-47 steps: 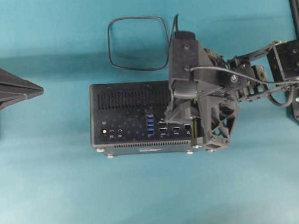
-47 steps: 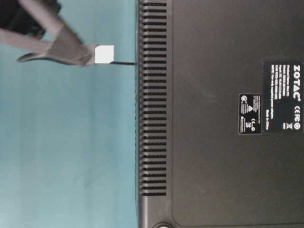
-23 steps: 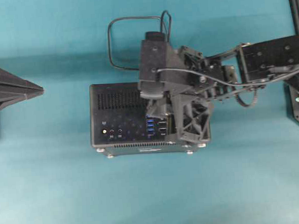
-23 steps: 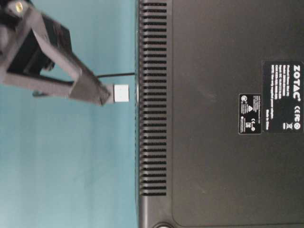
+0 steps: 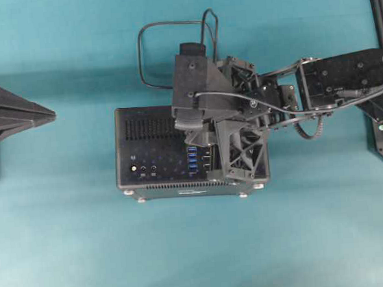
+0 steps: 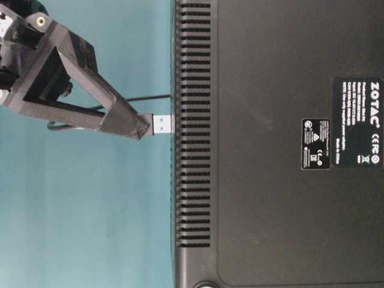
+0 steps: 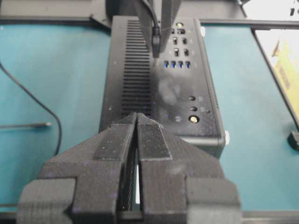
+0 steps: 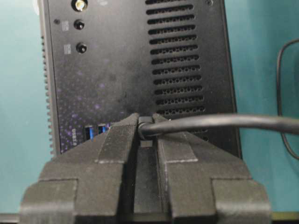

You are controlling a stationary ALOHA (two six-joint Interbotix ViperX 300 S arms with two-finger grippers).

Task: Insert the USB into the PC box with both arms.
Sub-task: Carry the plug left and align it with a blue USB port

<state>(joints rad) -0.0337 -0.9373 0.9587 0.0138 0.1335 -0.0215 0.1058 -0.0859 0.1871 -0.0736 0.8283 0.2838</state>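
Surface: teal surface point(image 5: 67, 242) carried everything.
PC box: black rectangular PC box point(image 5: 153, 152) lay mid-surface, port face up with blue ports point(image 5: 192, 158).
Right tool: black wedge-fingered right tool point(image 8: 146, 126) was clenched on the USB plug above the box.
Left tool: left tool point(image 7: 137, 122) was clenched on nothing, well left of the box.
USB: thin black USB cable point(image 5: 147, 35) looped behind the box; its metal plug tip point(image 6: 163, 124) was just beside the port face.

Right arm point(image 5: 242, 114) hides PC box point(image 5: 149, 149) ports beneath it overhead; USB point(image 6: 161, 124) plug tip contact with box unclear.
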